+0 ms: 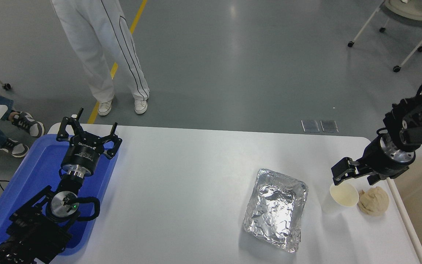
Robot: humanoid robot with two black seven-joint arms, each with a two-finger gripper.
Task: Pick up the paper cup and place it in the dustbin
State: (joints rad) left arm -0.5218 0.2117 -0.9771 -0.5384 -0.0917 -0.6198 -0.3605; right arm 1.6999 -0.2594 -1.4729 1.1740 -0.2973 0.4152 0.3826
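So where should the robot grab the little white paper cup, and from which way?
Probably by its rim, from above. The small white paper cup stands upright with its open mouth up, between the crinkled silver foil tray and the crumpled tan paper ball. The ball sits close, so a sideways grab looks cramped. The open right gripper hovers just above it.
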